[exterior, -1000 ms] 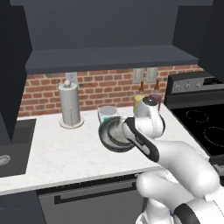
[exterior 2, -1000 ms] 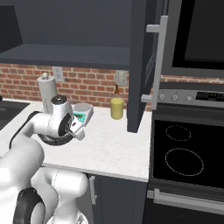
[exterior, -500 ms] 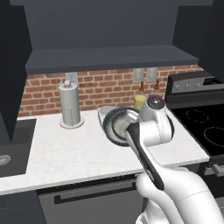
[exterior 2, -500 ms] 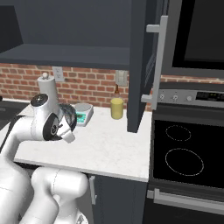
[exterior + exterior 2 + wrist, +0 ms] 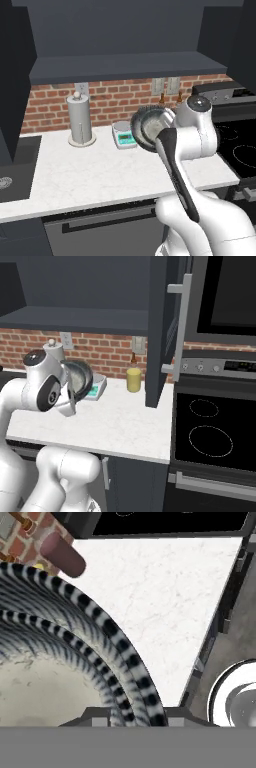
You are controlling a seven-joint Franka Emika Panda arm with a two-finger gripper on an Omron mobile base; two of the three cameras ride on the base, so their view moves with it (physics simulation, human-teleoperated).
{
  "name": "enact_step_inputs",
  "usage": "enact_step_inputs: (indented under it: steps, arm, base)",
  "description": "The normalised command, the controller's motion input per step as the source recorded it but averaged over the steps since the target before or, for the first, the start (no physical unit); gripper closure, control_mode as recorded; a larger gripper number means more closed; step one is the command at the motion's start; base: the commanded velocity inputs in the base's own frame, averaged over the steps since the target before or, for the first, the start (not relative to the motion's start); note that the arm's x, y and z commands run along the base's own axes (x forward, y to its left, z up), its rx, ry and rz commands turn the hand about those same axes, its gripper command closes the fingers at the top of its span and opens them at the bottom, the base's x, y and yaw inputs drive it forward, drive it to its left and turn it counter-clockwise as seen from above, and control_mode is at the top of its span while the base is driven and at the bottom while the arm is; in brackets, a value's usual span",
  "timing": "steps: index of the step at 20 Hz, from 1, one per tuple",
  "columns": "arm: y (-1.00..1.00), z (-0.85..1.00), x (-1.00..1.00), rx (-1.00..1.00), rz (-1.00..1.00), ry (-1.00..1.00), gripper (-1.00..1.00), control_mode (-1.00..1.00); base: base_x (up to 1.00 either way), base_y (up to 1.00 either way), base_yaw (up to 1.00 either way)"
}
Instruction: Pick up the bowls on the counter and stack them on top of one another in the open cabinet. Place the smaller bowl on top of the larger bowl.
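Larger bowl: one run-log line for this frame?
phase: carry | hand: shut on larger bowl rim | bowl: tilted, above counter | open cabinet: not reached

The arm now stands higher than a second ago, carrying the larger bowl (image 5: 151, 128) up off the table (image 5: 100, 175). The bowl, then low over the marble beside the scale (image 5: 124, 135), now hangs tipped on edge, level with the brick backsplash (image 5: 115, 100).

The larger bowl (image 5: 150, 128) is dark grey with pale ribbing inside. White marbled worktop (image 5: 95, 172), red brick wall (image 5: 107, 102), white-and-teal scale (image 5: 123, 135), yellow bottle (image 5: 133, 379), slate-grey open cabinet (image 5: 125, 65).
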Motion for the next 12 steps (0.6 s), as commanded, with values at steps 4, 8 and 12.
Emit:
enact_step_inputs:
  steps: [4, 8, 12]
  arm:
    - [-0.01, 0.93, -0.41, 0.27, -0.20, -0.11, 1.00, -1.00]
    - [-0.01, 0.91, -0.34, 0.14, -0.17, -0.08, 1.00, -1.00]
    - [-0.11, 0.92, -0.26, 0.10, -0.16, -0.04, 1.00, -1.00]
  base:
    - [0.00, 0.00, 0.00]
    - [0.00, 0.00, 0.00]
    - [0.00, 0.00, 0.00]
